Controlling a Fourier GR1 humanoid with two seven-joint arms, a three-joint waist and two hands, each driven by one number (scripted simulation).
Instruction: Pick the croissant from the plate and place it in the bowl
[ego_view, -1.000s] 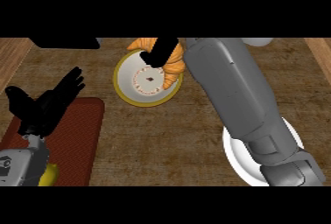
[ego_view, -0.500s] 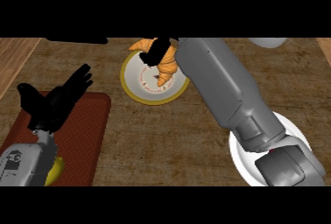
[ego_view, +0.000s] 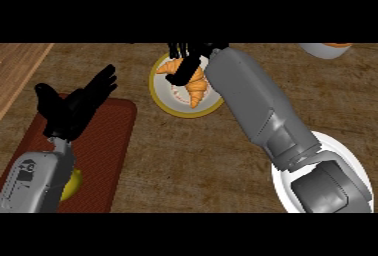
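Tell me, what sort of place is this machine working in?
Most likely a kitchen counter: a wood-grain worktop, a croissant in a bowl, a white plate at the lower right and a brown mat at the left.

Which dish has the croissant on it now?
The cream bowl at top centre, where the right hand grips the croissant; the white plate, lower right, shows none.
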